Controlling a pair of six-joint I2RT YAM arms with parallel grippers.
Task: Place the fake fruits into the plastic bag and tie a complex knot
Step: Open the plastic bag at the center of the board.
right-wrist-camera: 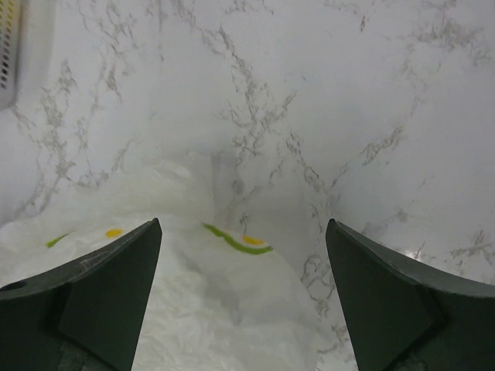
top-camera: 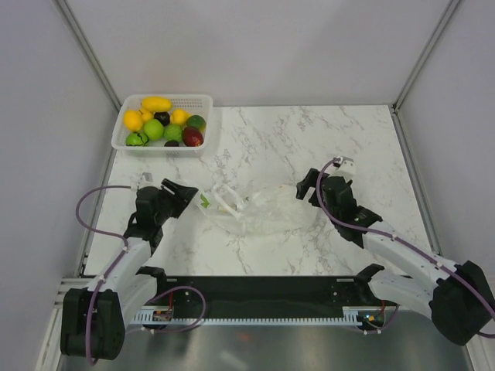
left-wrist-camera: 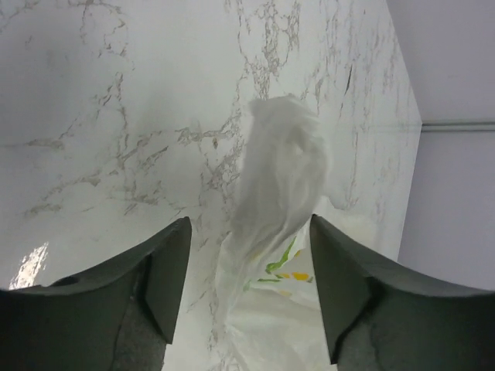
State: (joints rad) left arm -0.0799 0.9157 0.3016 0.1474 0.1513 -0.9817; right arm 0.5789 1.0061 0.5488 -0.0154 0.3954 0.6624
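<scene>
- The left gripper (top-camera: 186,197) has its jaws released. In its wrist view, bare table shows between its left finger (left-wrist-camera: 166,282) and the bag strip, while the right finger stands close beside it.
- The right gripper (top-camera: 304,185) has its jaws spread wide, gripping nothing. The bag lies low between and under its fingers (right-wrist-camera: 116,286), with bare stone ahead of the tips.
- The plastic bag (top-camera: 263,212) lies slumped on the table between the two grippers, one at each end.
- Its bunched handle strip (left-wrist-camera: 282,154) runs forward out of the left jaws. Whether it is knotted cannot be told.
- The fake fruits (top-camera: 164,124) sit in the basket (top-camera: 199,99), well beyond the left jaws at the far left corner, apart from the bag.
- Beyond both jaws the table (top-camera: 309,139) is white marble with grey veins, glossy, running to grey walls (top-camera: 255,46) with metal corner posts.
- The bag is thin, crinkled and translucent white, with yellow and green print. The fruits are glossy yellow, green, dark red and black, and the basket is rigid, white and perforated.
</scene>
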